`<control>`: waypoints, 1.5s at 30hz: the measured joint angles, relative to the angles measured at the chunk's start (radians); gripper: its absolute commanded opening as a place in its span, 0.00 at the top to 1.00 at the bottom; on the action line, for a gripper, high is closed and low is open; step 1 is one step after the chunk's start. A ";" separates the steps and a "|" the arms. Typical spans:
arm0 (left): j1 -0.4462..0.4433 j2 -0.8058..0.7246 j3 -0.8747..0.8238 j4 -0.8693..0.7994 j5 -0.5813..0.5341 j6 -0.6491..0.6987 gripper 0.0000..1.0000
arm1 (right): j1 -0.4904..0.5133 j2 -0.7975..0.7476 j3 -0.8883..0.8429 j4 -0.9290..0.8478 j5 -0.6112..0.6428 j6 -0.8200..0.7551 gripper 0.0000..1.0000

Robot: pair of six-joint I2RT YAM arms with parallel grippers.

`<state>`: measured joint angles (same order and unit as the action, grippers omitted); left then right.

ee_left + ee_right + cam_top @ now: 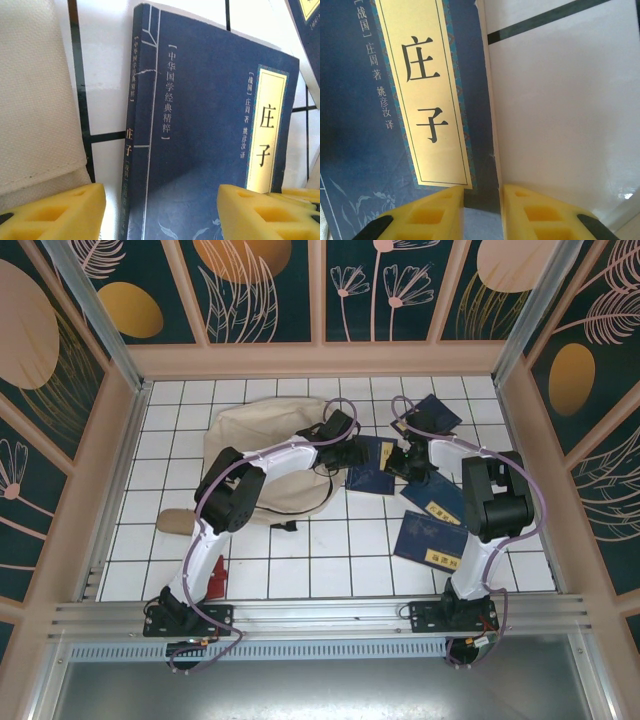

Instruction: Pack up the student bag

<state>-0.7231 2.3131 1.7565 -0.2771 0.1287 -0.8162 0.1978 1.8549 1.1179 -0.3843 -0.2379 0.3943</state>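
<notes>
Bright even light, glare on tiles (570,140), wrist cams slightly soft

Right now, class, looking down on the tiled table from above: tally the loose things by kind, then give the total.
Beige backpack: 1
Navy-blue books with yellow labels: 4
Red flat item: 1
Small tan object beside the backpack: 1
Total: 7

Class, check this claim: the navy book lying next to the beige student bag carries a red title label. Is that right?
No. The title label on the navy book is yellow, not red, as the left wrist view shows; the book does lie next to the beige student bag.
</notes>
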 measured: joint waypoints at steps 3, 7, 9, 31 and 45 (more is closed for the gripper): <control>0.001 0.016 0.013 -0.007 0.015 0.000 0.41 | -0.001 0.000 0.000 0.000 -0.001 0.000 0.78; 0.004 0.017 0.015 -0.007 0.039 0.001 0.45 | -0.004 0.000 0.000 0.000 -0.007 0.000 0.79; 0.005 0.018 0.014 -0.008 0.058 0.003 0.48 | -0.006 0.001 0.000 0.000 -0.010 0.000 0.79; 0.013 -0.044 -0.063 0.124 0.330 -0.005 0.77 | -0.022 0.003 0.000 0.011 -0.019 0.000 0.79; 0.005 -0.188 -0.079 0.105 0.201 0.025 1.00 | -0.105 -0.250 -0.131 0.143 -0.226 0.079 0.42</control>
<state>-0.7181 2.1254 1.6779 -0.1726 0.3302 -0.7910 0.0925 1.6051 0.9867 -0.2413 -0.4637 0.4736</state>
